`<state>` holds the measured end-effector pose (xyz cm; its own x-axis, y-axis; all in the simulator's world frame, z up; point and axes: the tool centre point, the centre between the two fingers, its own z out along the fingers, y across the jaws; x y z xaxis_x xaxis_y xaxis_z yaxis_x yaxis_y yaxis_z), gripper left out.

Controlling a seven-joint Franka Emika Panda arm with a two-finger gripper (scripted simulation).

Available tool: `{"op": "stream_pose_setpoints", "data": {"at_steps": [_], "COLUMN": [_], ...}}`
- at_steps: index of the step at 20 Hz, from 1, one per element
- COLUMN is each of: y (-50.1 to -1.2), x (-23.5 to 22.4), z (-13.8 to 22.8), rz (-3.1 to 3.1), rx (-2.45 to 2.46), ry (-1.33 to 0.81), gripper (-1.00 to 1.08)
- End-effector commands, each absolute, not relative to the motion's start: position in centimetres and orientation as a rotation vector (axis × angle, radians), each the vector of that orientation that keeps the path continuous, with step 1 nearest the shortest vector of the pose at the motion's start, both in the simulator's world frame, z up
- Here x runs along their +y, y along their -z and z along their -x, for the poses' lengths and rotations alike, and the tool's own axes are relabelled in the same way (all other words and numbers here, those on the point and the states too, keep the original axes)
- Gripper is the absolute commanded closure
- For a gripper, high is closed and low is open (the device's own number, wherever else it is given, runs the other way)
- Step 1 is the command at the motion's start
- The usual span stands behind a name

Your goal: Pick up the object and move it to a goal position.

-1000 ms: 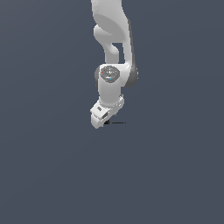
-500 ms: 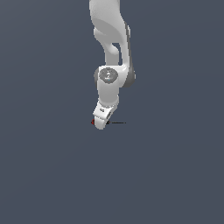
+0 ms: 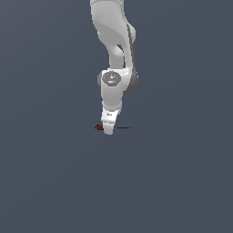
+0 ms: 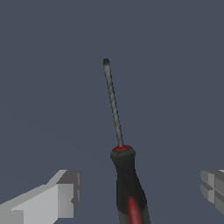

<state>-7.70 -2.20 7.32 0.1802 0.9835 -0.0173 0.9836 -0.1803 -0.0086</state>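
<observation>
The screwdriver [image 4: 124,175] lies flat on the table [image 3: 182,182], its handle between the gripper's [image 4: 140,192] widely spread jaws, which touch nothing. Bare table surrounds it on all sides.

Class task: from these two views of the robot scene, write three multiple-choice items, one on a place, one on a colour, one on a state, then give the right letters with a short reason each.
1. Where does the screwdriver lie relative to the pincer?
A. Between its fingers
B. Far off to one side
C. On top of the arm

2. What colours is the handle?
A. Blue and white
B. Black and red
C. All yellow

3. What state is the pincer in?
A. Shut on the handle
B. Open, fingers apart from the handle
C. Out of view

Answers: 1 A, the wrist view shows a finger on each side of the handle. 2 B, black grip with red stripe and collar. 3 B, clear gaps flank the handle.
</observation>
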Motion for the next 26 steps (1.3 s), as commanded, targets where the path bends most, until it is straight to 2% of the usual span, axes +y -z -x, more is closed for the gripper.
{"op": "stream_pose_setpoints", "data": {"at_steps": [1,18,26], "y": [-7.1,-6.4,-3.6], "x": [-2.2,-2.1,-2.0], "z": [8.0,8.7,8.8], "rz": [-2.35,-2.203,-2.199], "rx": [2.08,2.24,2.244], "ry": [0.021,0.001,0.001], "gripper": [-0.92,-0.92,-0.92]}}
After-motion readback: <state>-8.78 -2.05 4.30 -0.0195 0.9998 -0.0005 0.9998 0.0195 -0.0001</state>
